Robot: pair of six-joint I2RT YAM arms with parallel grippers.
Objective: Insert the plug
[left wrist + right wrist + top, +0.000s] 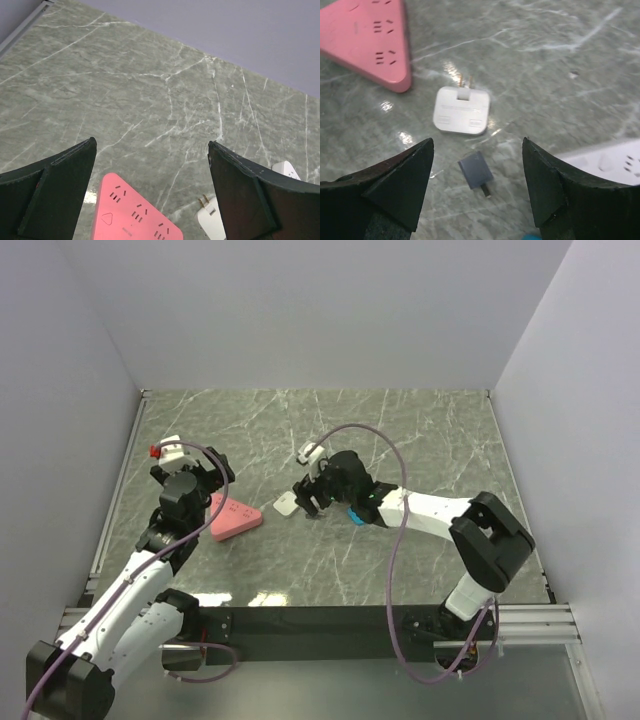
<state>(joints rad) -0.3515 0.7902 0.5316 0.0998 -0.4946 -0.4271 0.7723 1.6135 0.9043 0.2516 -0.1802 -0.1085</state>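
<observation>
The right gripper (476, 145) is hanging low over the marble table (560, 60) with its jaws spread and nothing between them. Under the gap between its fingers a small grey block (476, 170) with a short pin is lying. Just past that block the white plug (461, 110) is lying flat, its two prongs pointing toward the far side. Further out to the left, the pink socket strip (370, 35) is resting near the plug but not touching it. A white socket strip (610, 160) is showing at the right edge of the wrist view. The left gripper (151, 145) is hovering at the left end of the pink socket strip, released and empty.

The step in hand is probably the reach for the plug, which is not yet gripped. Because the plug is lying flat, the next move is calling for the right gripper to drop down and close on its thin edges. The plug would then need lifting and turning so its prongs are facing a set of slots.
</observation>
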